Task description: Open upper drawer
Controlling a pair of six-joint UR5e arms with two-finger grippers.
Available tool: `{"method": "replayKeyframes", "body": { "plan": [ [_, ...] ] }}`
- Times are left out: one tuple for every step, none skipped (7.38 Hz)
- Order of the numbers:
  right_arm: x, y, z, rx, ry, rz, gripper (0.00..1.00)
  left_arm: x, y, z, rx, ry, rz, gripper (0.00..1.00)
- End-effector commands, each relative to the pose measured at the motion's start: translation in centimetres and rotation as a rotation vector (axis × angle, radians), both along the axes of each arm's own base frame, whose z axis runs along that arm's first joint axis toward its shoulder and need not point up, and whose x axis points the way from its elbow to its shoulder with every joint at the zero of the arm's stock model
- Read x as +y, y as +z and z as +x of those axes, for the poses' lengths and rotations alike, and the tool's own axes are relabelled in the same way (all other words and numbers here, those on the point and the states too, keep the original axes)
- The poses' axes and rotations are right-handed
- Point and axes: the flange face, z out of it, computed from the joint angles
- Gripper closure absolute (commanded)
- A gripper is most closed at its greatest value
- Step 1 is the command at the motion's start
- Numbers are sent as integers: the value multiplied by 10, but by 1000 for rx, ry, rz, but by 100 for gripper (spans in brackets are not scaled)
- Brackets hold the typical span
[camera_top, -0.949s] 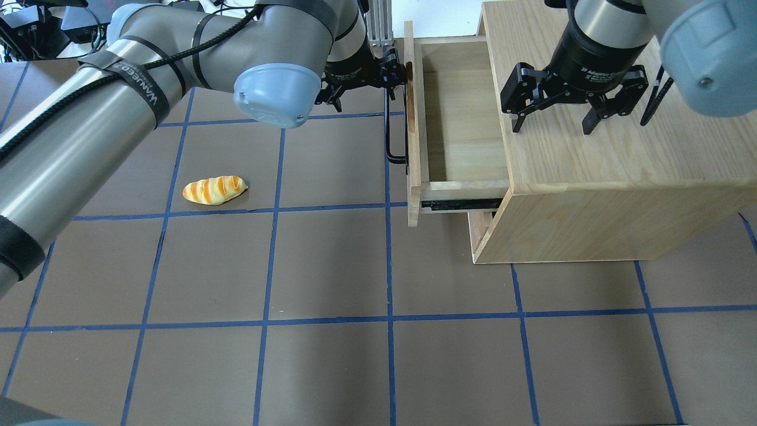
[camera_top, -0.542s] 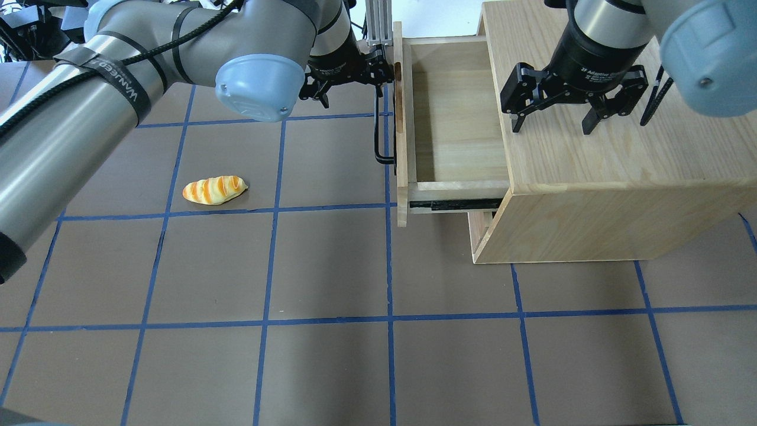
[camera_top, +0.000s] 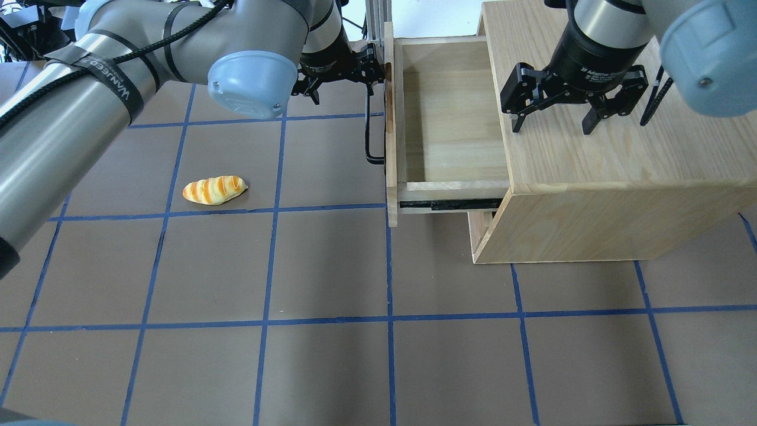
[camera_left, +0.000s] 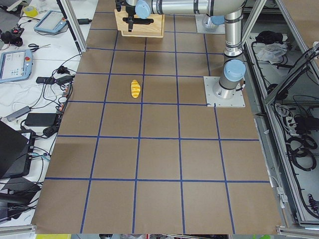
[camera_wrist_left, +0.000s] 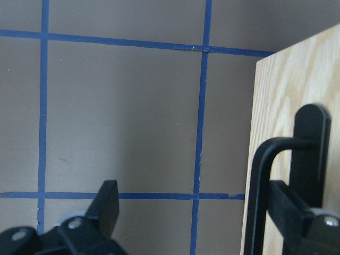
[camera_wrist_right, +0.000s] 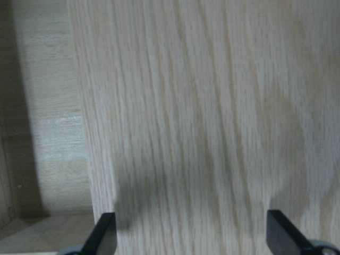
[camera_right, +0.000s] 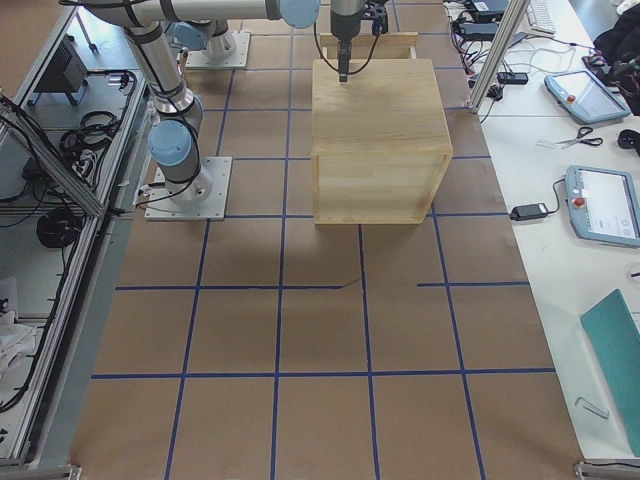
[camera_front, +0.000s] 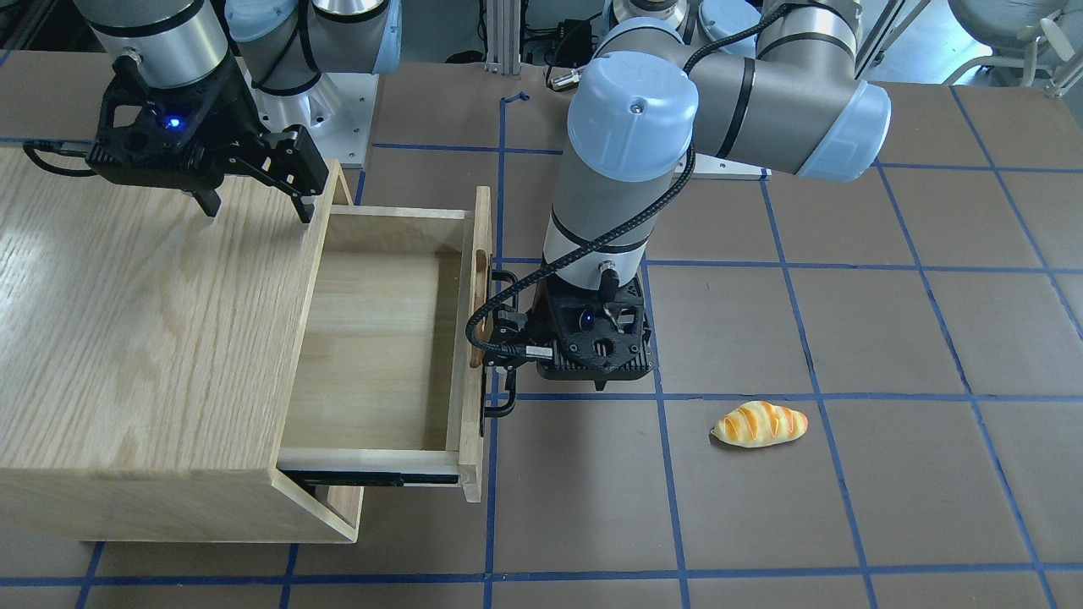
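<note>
The upper drawer (camera_top: 449, 118) is light wood and stands pulled far out of the cabinet (camera_top: 591, 160); it is empty inside. Its front panel (camera_front: 474, 406) carries a long black bar handle (camera_top: 368, 139) and a slot in its top edge. My left gripper (camera_top: 375, 71) is open at the far end of the handle. In the left wrist view (camera_wrist_left: 194, 202) one finger (camera_wrist_left: 289, 207) sits between the bar (camera_wrist_left: 260, 196) and the panel, the other out over the table. My right gripper (camera_top: 553, 124) is open over the cabinet top, near its drawer-side edge, holding nothing.
A toy bread roll (camera_top: 214, 189) lies on the brown table to the left of the drawer, also seen in the front view (camera_front: 760, 423). A plain wooden front (camera_top: 482, 234) shows below the open drawer. Blue tape lines grid the table.
The drawer has slid further out, toward the overhead view's left, with my left gripper moving along at its handle. The right gripper and the bread have not moved.
</note>
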Motion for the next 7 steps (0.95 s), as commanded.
{"method": "replayKeyframes", "body": {
  "plan": [
    [0, 0, 0, 0, 0, 0, 0, 1, 1, 0, -2, -3, -2, 0],
    [0, 0, 0, 0, 0, 0, 0, 3, 5, 1, -3, -3, 4, 0],
    [0, 0, 0, 0, 0, 0, 0, 11, 17, 3, -6, -2, 17, 0],
    [0, 0, -1, 0, -2, 0, 0, 20, 39, 5, -8, -2, 31, 0],
    [0, 0, 0, 0, 0, 0, 0, 29, 66, 8, -15, -2, 51, 0],
    [0, 0, 0, 0, 0, 0, 0, 34, 87, 19, -28, -42, 60, 0],
    [0, 0, 0, 0, 0, 0, 0, 36, 104, 49, -54, -144, 54, 0]
  ]
}}
